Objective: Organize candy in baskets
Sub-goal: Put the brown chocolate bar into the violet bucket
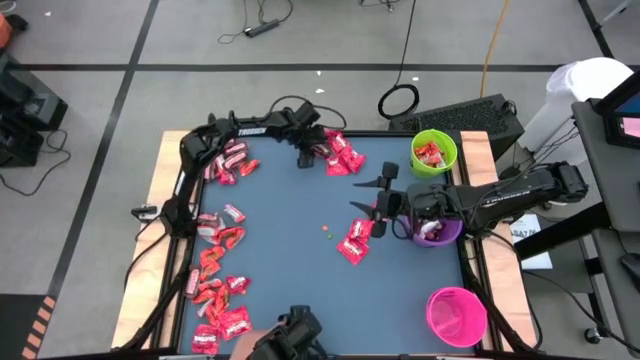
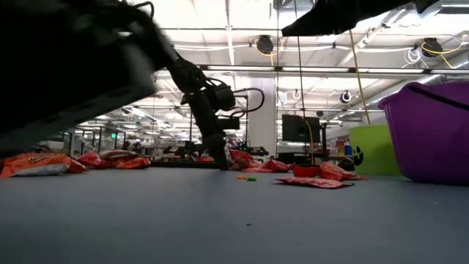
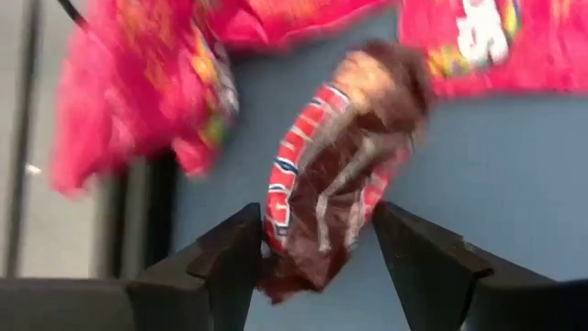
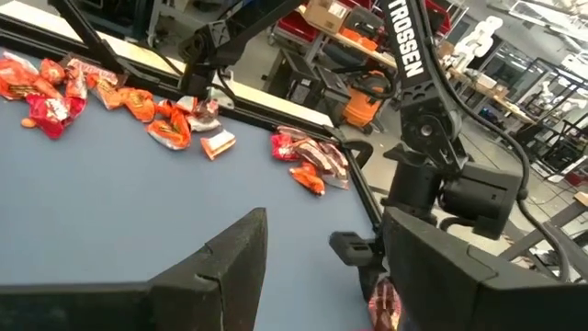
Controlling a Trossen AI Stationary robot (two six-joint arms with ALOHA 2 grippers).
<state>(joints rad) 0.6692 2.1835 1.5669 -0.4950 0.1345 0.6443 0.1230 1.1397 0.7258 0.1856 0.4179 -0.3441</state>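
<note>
Candy in red and maroon wrappers lies in heaps along the table's left side (image 1: 218, 262), at the far middle (image 1: 340, 155) and at the centre (image 1: 355, 242). My left gripper (image 1: 306, 158) reaches the far-middle heap. It slants down and is open, with one dark maroon candy (image 3: 335, 165) lying on the table between its fingers. My right gripper (image 1: 375, 195) hangs open above the table right of centre, with nothing between its fingers (image 4: 322, 267). The green basket (image 1: 433, 152) holds some candy. The purple basket (image 1: 437, 232) sits under my right arm, and the pink basket (image 1: 457, 315) stands near right. My left gripper stands with one finger (image 3: 230, 267) on each side of the maroon candy's near end (image 3: 303, 262), coming from above at a slant. The candy lies on the table. Whether the fingers touch the wrapper, I cannot tell.
A few tiny loose round dots (image 1: 327, 232) lie at the table's centre. The middle of the blue table (image 1: 290, 215) is mostly bare. Wooden strips edge the table's left (image 1: 150, 200) and right (image 1: 480, 165) sides.
</note>
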